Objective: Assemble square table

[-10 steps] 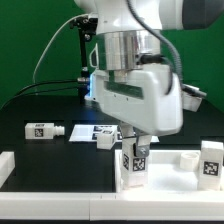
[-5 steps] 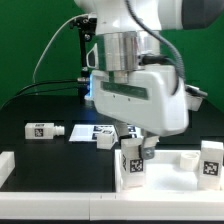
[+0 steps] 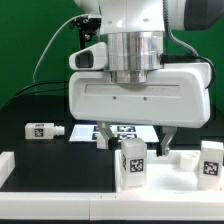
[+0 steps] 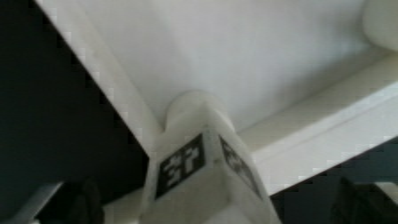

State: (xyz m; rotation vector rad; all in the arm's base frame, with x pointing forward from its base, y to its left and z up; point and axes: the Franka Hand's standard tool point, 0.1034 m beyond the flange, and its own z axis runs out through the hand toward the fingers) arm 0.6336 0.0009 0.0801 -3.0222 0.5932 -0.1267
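Note:
The white square table top [image 3: 60,185] lies at the front right of the exterior view, its raised rim showing. One white tagged leg [image 3: 131,166] stands upright on it at its front left corner. My gripper [image 3: 136,146] hangs open just above that leg, a finger on either side and not touching it. In the wrist view the same leg [image 4: 199,165] rises between the two dark fingers [image 4: 71,206], with the table top [image 4: 267,50] behind it. A second leg [image 3: 210,160] stands at the exterior view's right. A third leg [image 3: 45,130] lies on the black table at the left.
The marker board [image 3: 122,131] lies flat behind the gripper. A green backdrop and cables stand at the back. My broad white hand hides the middle of the table behind it.
The jaws have opened and let go of the upright leg. The hand has turned broadside to the camera. The leg stays standing where it was.

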